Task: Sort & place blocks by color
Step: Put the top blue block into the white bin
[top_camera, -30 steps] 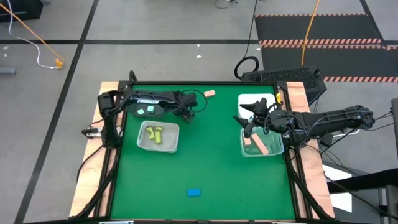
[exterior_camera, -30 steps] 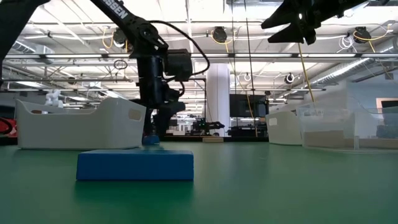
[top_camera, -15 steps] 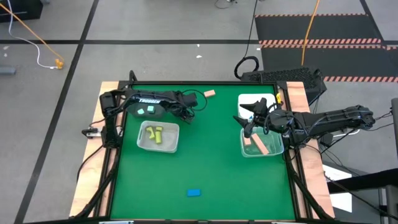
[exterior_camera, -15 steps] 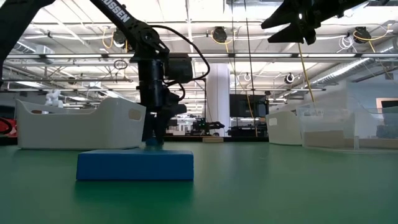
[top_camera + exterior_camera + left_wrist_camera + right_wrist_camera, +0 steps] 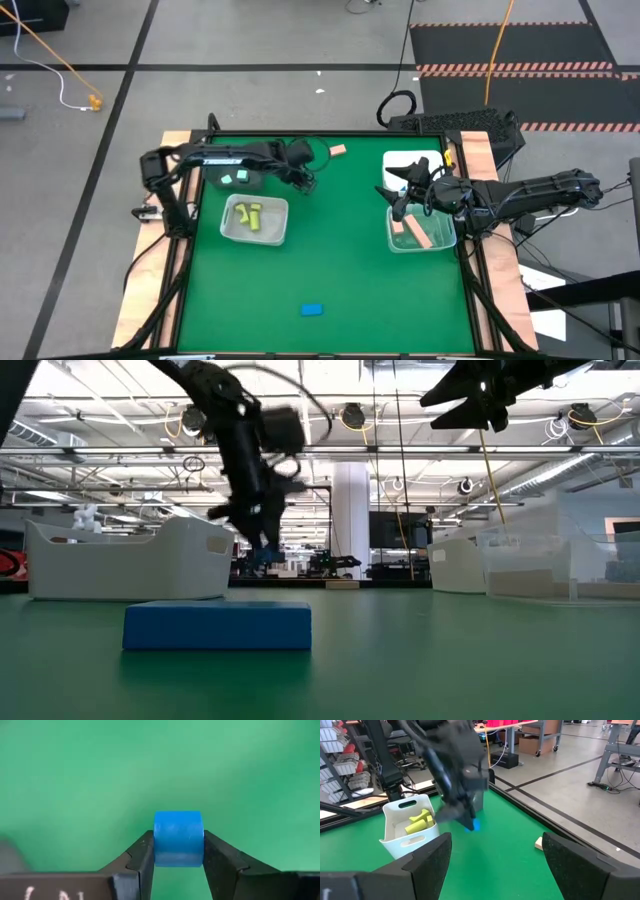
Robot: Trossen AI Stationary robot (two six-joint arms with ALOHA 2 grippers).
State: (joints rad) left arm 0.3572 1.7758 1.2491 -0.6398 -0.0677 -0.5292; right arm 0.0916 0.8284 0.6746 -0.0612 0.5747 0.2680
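Note:
A small blue cube [image 5: 178, 837] hangs above the green table with my left gripper [image 5: 310, 183] shut on it, just right of the dark grey bin [image 5: 222, 183] that holds a mint block [image 5: 241, 178]. The low view shows this gripper [image 5: 264, 548] clear of the table. My right gripper [image 5: 398, 196] hovers open and empty over the clear bin [image 5: 447, 236] with tan-orange blocks [image 5: 416, 231]. A blue bar [image 5: 313, 310] lies flat near the front edge. A tan block [image 5: 337, 151] lies at the far edge. Yellow-green blocks [image 5: 248, 215] lie in a pale bin [image 5: 280, 226]. My left gripper pinches the blue cube by two opposite side faces [image 5: 156, 845], one finger [image 5: 142, 852] on each side. The fingers slant steeply down from above. The cube is lifted clear of the table and sits level between the fingertips.
A white bin [image 5: 415, 160] stands at the far right behind the clear one. The middle of the green table [image 5: 340, 250] is open mat. Wooden strips [image 5: 500, 280] run along the left and right edges. Beyond the table lies a workshop floor with cables.
My left gripper has shut on the blue cube and then risen, tipping a little. The cube, which stood on the table, is now lifted clear of it. My right arm has kept still.

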